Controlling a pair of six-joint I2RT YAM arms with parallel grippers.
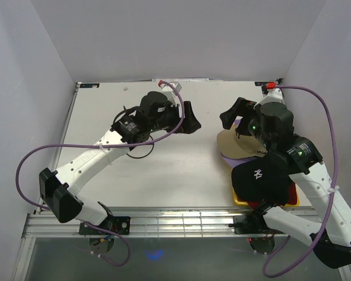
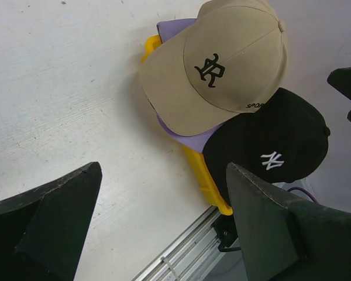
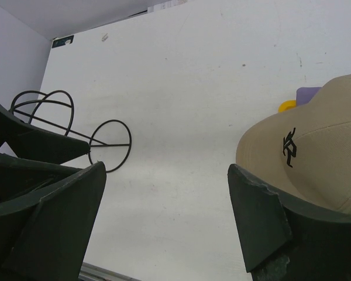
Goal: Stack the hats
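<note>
i am holding the left tool (image 2: 164,225) open and empty above the bare middle of the worktop (image 1: 164,175). i am holding the right tool (image 3: 164,222) open and empty too, just beside the tan cap (image 2: 222,70).

the hats are lying in one overlapping group at the right side of the worktop, on and around the yellow tray (image 2: 202,170). the tan cap is lying on top of the lavender cap (image 2: 190,137). the black cap (image 2: 275,152) is sitting at the near end, touching both.

governing relation: the group is lying to the right of the left tool and directly under the right arm, so i am judging the right arm nearer. in the left wrist view the tan cap's brim-to-crown axis is running diagonally, brim toward the left tool.

limits of view:
- the right arm is covering much of the group from above.
- a red edge (image 1: 254,205) is showing beneath the black cap; i cannot identify it.
- i am seeing no white cap.
- a wire stand (image 3: 76,134) is lying near the left arm.
</note>
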